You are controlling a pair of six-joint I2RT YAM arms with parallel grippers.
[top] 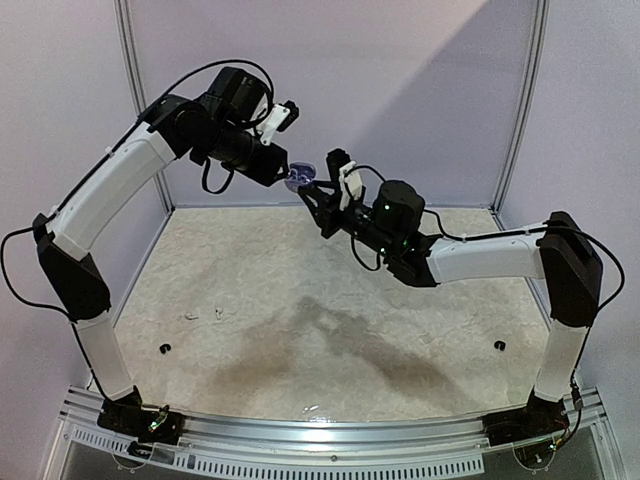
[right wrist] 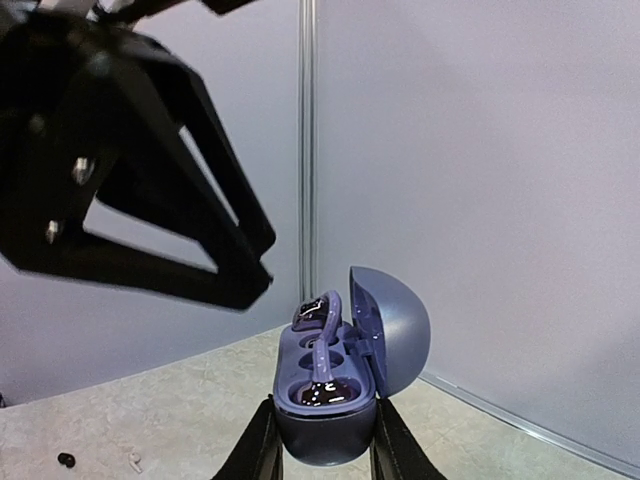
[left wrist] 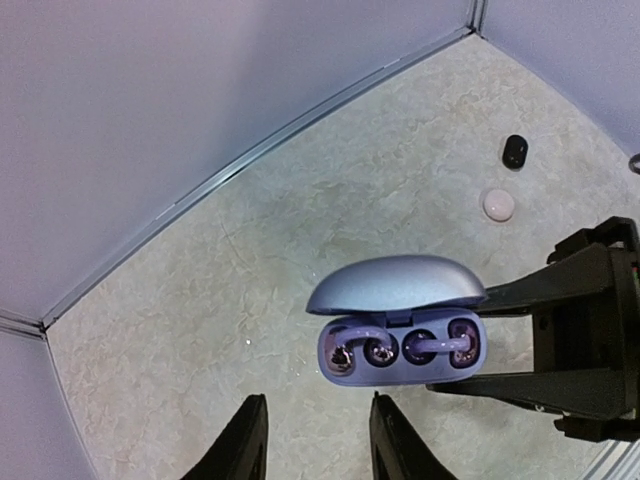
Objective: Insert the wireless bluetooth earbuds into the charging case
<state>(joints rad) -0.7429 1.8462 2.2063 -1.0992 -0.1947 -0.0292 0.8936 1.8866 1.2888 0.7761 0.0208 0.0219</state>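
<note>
A purple-blue charging case point(top: 297, 177) hangs high above the back of the table, lid point(left wrist: 395, 283) swung open. My right gripper point(right wrist: 326, 402) is shut on the base of the case point(right wrist: 325, 440), one finger on each side. Two purple clip-shaped earbuds lie in its wells, one at the left point(left wrist: 358, 350) and one at the right point(left wrist: 440, 345). In the right wrist view the far earbud point(right wrist: 318, 312) stands a little proud of its well. My left gripper point(left wrist: 316, 398) hovers just short of the case, open, with nothing between its fingers.
A small black piece point(left wrist: 514, 151) and a round white piece point(left wrist: 498, 204) lie on the marbled table near the back right corner. More small bits lie at the left point(top: 190, 316), point(top: 165, 348) and right point(top: 499, 346). Walls enclose the table on three sides.
</note>
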